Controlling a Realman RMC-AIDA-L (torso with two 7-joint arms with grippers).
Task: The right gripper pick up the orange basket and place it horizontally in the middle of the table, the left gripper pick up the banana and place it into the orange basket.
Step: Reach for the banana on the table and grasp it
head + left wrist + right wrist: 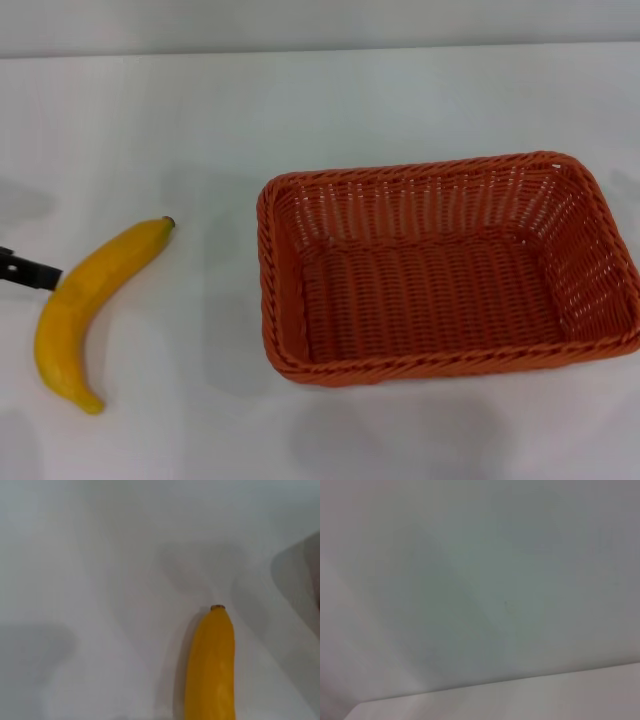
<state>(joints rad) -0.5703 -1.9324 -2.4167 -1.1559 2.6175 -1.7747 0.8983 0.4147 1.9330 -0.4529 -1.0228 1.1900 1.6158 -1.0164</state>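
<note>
The orange basket (283,300) lies flat and open side up, right of the table's (200,120) middle, with nothing in it. The banana (85,300) lies on the table at the left, its dark tip pointing toward the far right. A black part of my left gripper (30,271) reaches in from the left edge and meets the banana's middle. The left wrist view shows the banana (210,670) close up, tip away from the camera. My right gripper is out of view, and its wrist view shows only a plain pale surface.
White tabletop lies between the banana and the basket and in front of both. The table's far edge (320,50) runs along the top of the head view.
</note>
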